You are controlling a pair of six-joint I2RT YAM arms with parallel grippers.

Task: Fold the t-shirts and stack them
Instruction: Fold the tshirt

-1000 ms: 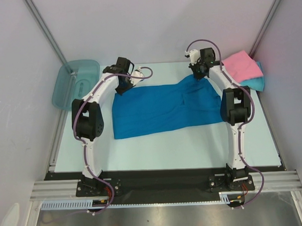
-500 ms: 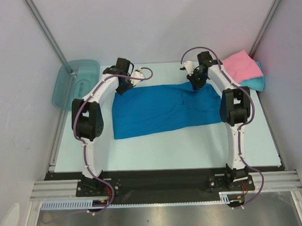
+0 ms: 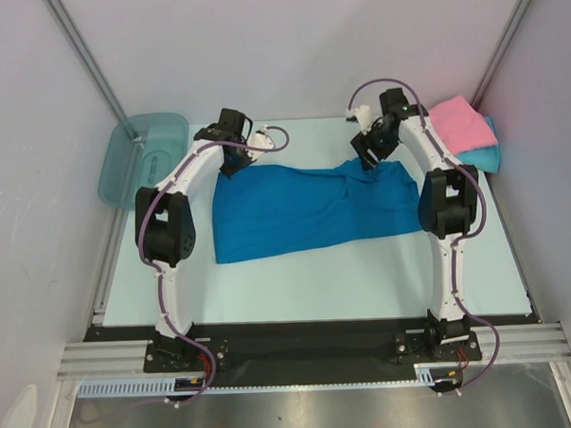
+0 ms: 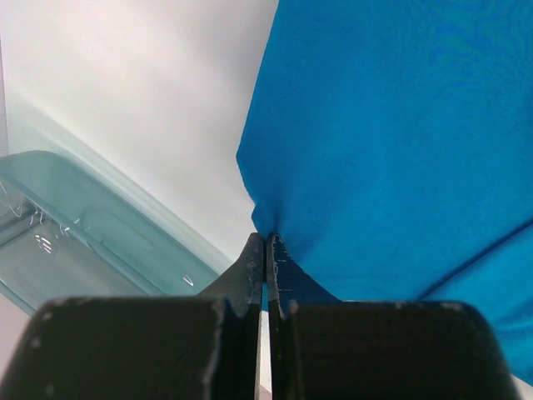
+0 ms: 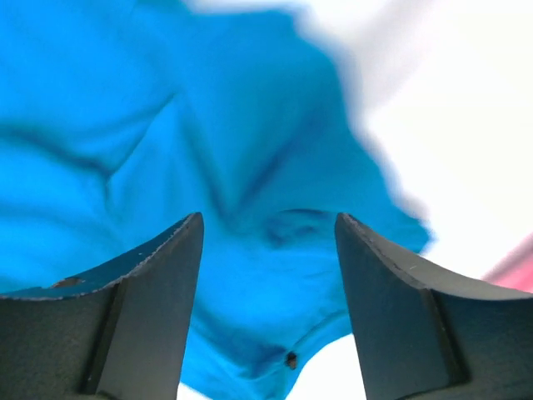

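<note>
A deep blue t-shirt (image 3: 304, 206) lies spread across the middle of the table. My left gripper (image 3: 238, 163) is shut on its far left corner, and the cloth (image 4: 391, 142) bunches at the fingertips (image 4: 254, 250) in the left wrist view. My right gripper (image 3: 366, 154) hovers open just over the shirt's far right edge, where the cloth rises in a small peak. Nothing sits between its fingers (image 5: 158, 283); the blue cloth (image 5: 250, 208) lies below them. A pink t-shirt (image 3: 460, 126) rests on a turquoise one (image 3: 484, 154) at the far right.
A translucent teal bin (image 3: 143, 156) stands at the far left, also seen in the left wrist view as the bin (image 4: 83, 233). White enclosure walls with metal struts close in the table. The arm bases sit on the black strip at the near edge.
My right gripper has let go of the shirt's far right edge and opened, lifting slightly away. The cloth there has dropped into a small peak. My left gripper has not moved.
</note>
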